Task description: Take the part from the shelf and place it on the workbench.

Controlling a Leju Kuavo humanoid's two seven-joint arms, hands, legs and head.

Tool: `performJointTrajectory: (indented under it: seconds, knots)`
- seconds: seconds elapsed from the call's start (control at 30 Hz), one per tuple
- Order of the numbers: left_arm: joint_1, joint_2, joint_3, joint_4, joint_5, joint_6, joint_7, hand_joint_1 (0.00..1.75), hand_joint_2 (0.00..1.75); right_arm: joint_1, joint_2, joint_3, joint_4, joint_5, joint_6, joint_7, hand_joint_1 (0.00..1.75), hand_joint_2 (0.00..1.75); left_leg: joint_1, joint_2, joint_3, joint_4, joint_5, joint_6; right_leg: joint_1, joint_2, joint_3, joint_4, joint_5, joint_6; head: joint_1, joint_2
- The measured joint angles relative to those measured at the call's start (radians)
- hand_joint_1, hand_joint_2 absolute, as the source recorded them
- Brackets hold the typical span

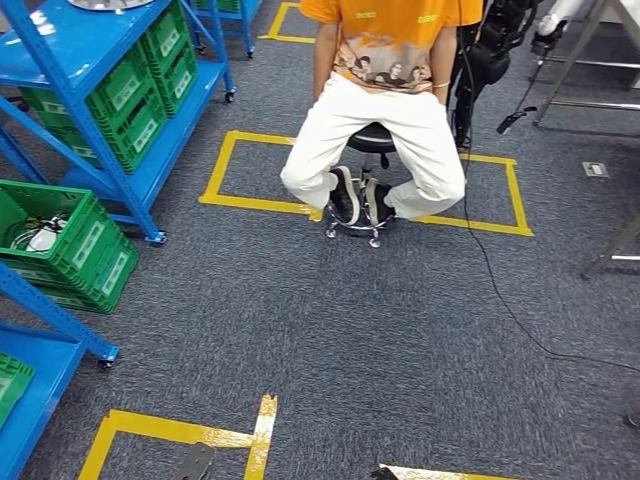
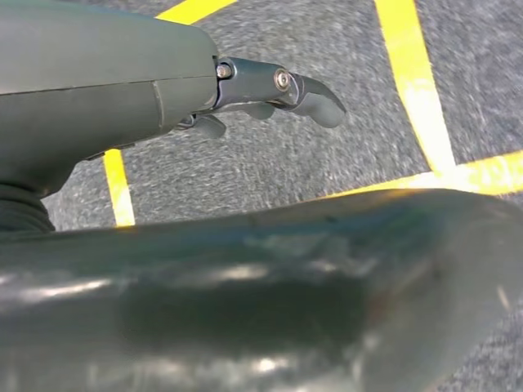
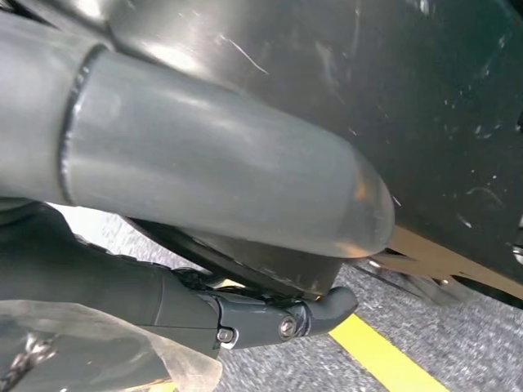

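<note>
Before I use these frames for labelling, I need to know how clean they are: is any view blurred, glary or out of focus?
Head view: sharp and evenly lit, with soft shadow under the stool. Left wrist view: the carpet is smeared, the near dark body part soft, with pale sheen streaks. Right wrist view: the rounded grey part is too close for focus, with glare at its tip.

A person (image 1: pixel 385 90) sits on a stool (image 1: pixel 371 140) ahead, inside a taped floor rectangle (image 1: pixel 362 215). Shelving racks (image 1: pixel 90 60) stand to the left, holding crates (image 1: pixel 140 95); another crate (image 1: pixel 72 245) sits nearer on a lower shelf. A cable (image 1: pixel 490 270) trails across the carpet on the right.
</note>
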Motion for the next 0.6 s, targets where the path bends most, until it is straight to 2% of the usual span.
performJointTrajectory:
  seconds: [0.07, 0.1, 0.13, 0.2, 0.27, 0.33, 0.37, 0.4, 0.43, 0.47, 0.5, 0.53, 0.6]
  knots:
    - [-0.001, -0.002, 0.000, 0.000, 0.000, 0.000, 0.000, 0.00, 0.00, 0.003, 0.000, 0.000, 0.000, 0.000, 0.002, 0.001, 0.00, 0.00, -0.001, -0.027, 0.000, 0.001, 0.000, -0.001, 0.002, 0.042, 0.051, -0.132, 0.062, -0.013, 0.000, 0.000]
    - [-0.001, -0.003, 0.000, 0.000, 0.000, -0.001, 0.000, 0.00, 0.00, 0.003, 0.000, 0.000, 0.000, 0.000, 0.005, 0.003, 0.00, 0.00, -0.001, -0.038, -0.003, 0.002, 0.002, -0.003, 0.003, 0.058, 0.069, -0.171, 0.073, -0.016, 0.000, 0.000]
    - [0.001, -0.004, 0.000, 0.000, 0.000, -0.001, 0.000, 0.00, 0.00, 0.004, 0.000, 0.000, 0.001, 0.000, 0.010, 0.004, 0.00, 0.00, 0.001, -0.047, -0.006, 0.001, 0.004, -0.007, 0.003, 0.065, 0.078, -0.186, 0.070, -0.017, 0.000, 0.000]
    - [0.005, -0.003, 0.000, 0.000, 0.000, -0.003, 0.000, 0.00, 0.00, 0.003, 0.001, 0.000, 0.001, 0.000, 0.018, 0.008, 0.00, 0.00, 0.003, -0.057, -0.011, 0.001, 0.006, -0.016, 0.001, 0.050, 0.088, -0.200, 0.073, -0.019, 0.001, 0.000]
    - [0.006, -0.002, 0.000, 0.000, 0.000, -0.003, 0.000, 0.00, 0.00, 0.003, 0.002, 0.000, 0.001, 0.000, 0.020, 0.010, 0.00, 0.00, 0.000, -0.018, -0.021, 0.028, -0.017, -0.026, -0.003, 0.026, 0.098, -0.215, 0.080, -0.024, -0.003, 0.000]
    - [0.003, -0.002, 0.000, 0.000, 0.000, -0.003, 0.000, 0.00, 0.00, 0.005, 0.003, 0.000, 0.001, 0.000, 0.020, 0.013, 0.00, 0.00, 0.001, 0.034, -0.064, 0.125, -0.072, -0.036, -0.004, -0.003, 0.106, -0.223, 0.080, -0.029, -0.007, 0.000]
    - [0.002, -0.001, 0.000, 0.000, 0.000, -0.003, 0.000, 0.00, 0.00, 0.007, 0.003, 0.000, 0.001, 0.000, 0.020, 0.014, 0.00, 0.00, 0.005, 0.043, -0.094, 0.189, -0.100, -0.042, -0.004, -0.018, 0.107, -0.223, 0.079, -0.031, -0.008, 0.000]
    - [0.002, -0.001, 0.000, 0.000, 0.000, -0.003, 0.000, 0.00, 0.00, 0.007, 0.002, 0.000, 0.001, 0.001, 0.020, 0.015, 0.00, 0.00, 0.010, 0.046, -0.117, 0.239, -0.115, -0.047, -0.004, -0.033, 0.108, -0.223, 0.076, -0.031, -0.008, 0.000]
    - [0.004, -0.001, 0.000, 0.000, 0.000, -0.003, 0.000, 0.00, 0.00, 0.008, 0.002, 0.000, 0.000, 0.001, 0.020, 0.016, 0.00, 0.00, 0.014, 0.049, -0.126, 0.258, -0.112, -0.053, -0.005, -0.046, 0.110, -0.222, 0.074, -0.030, -0.008, 0.000]
    - [0.006, 0.000, 0.000, 0.000, 0.000, -0.003, 0.000, 0.00, 0.00, 0.008, 0.001, 0.000, 0.000, 0.002, 0.020, 0.017, 0.00, 0.00, 0.019, 0.053, -0.117, 0.242, -0.092, -0.058, -0.006, -0.058, 0.113, -0.222, 0.071, -0.028, -0.008, 0.000]
    - [0.007, 0.000, 0.000, 0.000, 0.000, -0.003, 0.000, 0.00, 0.00, 0.009, 0.001, 0.000, 0.000, 0.003, 0.020, 0.017, 0.00, 0.00, 0.023, 0.064, -0.088, 0.187, -0.056, -0.062, -0.007, -0.070, 0.117, -0.221, 0.067, -0.025, -0.008, 0.000]
    - [0.007, 0.001, 0.000, 0.000, 0.000, -0.003, 0.000, 0.00, 0.00, 0.010, 0.000, 0.000, 0.000, 0.003, 0.020, 0.018, 0.00, 0.00, 0.024, 0.089, -0.054, 0.119, -0.027, -0.066, -0.008, -0.080, 0.122, -0.220, 0.062, -0.020, -0.008, 0.000]
    - [0.003, 0.001, 0.000, 0.000, -0.001, -0.003, 0.000, 0.00, 0.00, 0.014, -0.002, 0.000, -0.001, 0.004, 0.021, 0.018, 0.00, 0.00, 0.018, 0.131, -0.006, 0.018, 0.003, -0.060, -0.002, -0.100, 0.129, -0.215, 0.051, -0.008, -0.010, 0.000]
